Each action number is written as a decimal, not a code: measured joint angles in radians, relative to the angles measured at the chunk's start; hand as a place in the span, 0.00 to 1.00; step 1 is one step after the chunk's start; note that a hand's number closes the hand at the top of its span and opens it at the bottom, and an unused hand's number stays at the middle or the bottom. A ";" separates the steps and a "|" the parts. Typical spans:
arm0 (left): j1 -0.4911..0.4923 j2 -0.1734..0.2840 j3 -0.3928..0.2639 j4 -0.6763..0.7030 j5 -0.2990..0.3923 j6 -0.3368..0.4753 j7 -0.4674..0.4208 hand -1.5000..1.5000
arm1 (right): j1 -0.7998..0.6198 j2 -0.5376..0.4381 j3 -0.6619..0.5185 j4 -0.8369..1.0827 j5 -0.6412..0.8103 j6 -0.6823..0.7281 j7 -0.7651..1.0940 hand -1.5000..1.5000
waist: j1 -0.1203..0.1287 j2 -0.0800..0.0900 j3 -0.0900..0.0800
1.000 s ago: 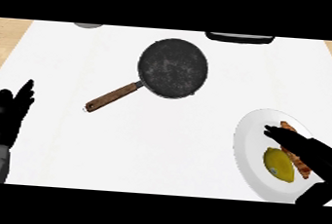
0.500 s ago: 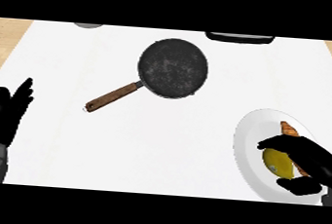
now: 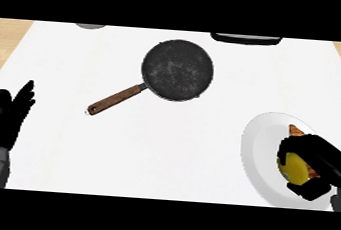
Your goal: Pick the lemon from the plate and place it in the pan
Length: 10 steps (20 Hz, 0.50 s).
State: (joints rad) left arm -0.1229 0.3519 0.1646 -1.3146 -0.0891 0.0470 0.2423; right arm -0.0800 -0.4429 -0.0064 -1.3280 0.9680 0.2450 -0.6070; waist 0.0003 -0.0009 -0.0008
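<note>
1. The white plate (image 3: 261,143) sits on the near right part of the white counter (image 3: 164,146).
2. The yellow lemon (image 3: 295,167) lies on the plate, toward its right side.
3. The right hand (image 3: 320,157) is over the plate with its fingers and thumb curled around the lemon, so it is grasping it.
4. A small orange bit of food (image 3: 296,130) pokes out on the plate just beyond the hand.
5. The dark pan (image 3: 178,70) rests in the far middle of the counter, well apart from the plate.
6. Its brown handle (image 3: 115,99) points toward the near left.
7. The left hand (image 3: 6,120) rests at the near left edge, fingers straight and holding nothing.
</note>
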 measured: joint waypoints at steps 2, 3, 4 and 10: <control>-0.004 -0.013 -0.005 0.004 -0.011 0.010 0.003 0.50 | 0.016 0.025 -0.004 -0.035 -0.001 0.019 0.053 1.00 | -0.003 0.000 0.000; 0.004 -0.015 -0.006 0.000 -0.012 0.010 -0.002 0.50 | 0.024 0.049 -0.009 -0.045 0.010 0.023 0.118 1.00 | -0.004 -0.001 0.000; 0.009 -0.015 -0.004 -0.001 -0.014 0.014 -0.002 0.50 | 0.032 0.071 -0.020 -0.053 0.022 0.023 0.191 1.00 | -0.007 -0.002 -0.001; 0.024 -0.002 0.014 -0.009 -0.013 0.020 0.001 0.50 | 0.091 0.244 -0.088 -0.144 0.115 -0.044 0.637 1.00 | -0.035 -0.019 -0.015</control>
State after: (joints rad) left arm -0.0989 0.3499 0.1781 -1.3234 -0.1020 0.0674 0.2428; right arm 0.0107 -0.1988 -0.0943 -1.4724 1.0831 0.2014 0.0300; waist -0.0349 -0.0201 -0.0154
